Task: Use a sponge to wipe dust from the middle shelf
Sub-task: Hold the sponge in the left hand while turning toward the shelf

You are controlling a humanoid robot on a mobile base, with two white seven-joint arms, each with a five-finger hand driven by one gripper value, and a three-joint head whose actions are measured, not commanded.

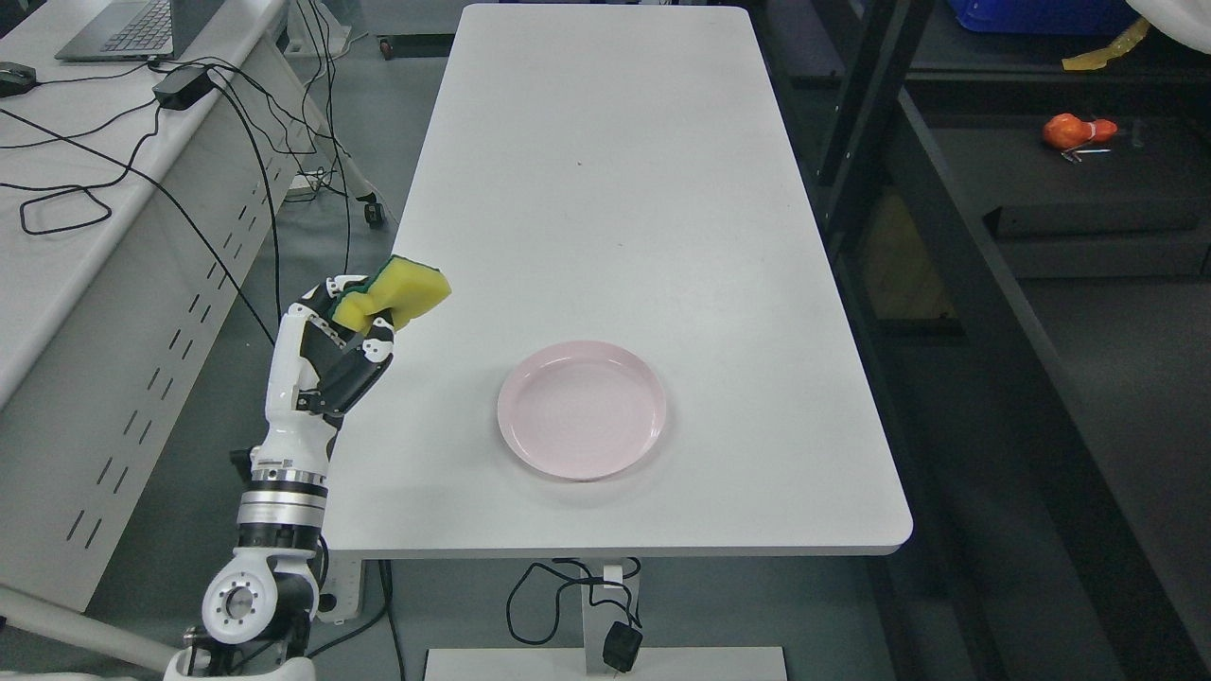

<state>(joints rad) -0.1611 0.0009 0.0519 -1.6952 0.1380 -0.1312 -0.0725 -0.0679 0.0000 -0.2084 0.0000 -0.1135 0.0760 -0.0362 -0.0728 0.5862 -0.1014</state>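
My left hand (pixel 364 317) is raised beside the left edge of the white table (pixel 605 170), its fingers shut on a yellow sponge (pixel 409 288) with a green scouring side. The sponge juts up and to the right, just over the table's left edge. A dark shelf unit (pixel 956 218) stands along the table's right side, seen from above. My right hand is out of view.
A pink plate (pixel 582 410) lies on the near half of the table. On a dark shelf board at the right sits an orange object (pixel 1077 130). A grey desk (pixel 85 161) with a laptop and black cables stands at the left.
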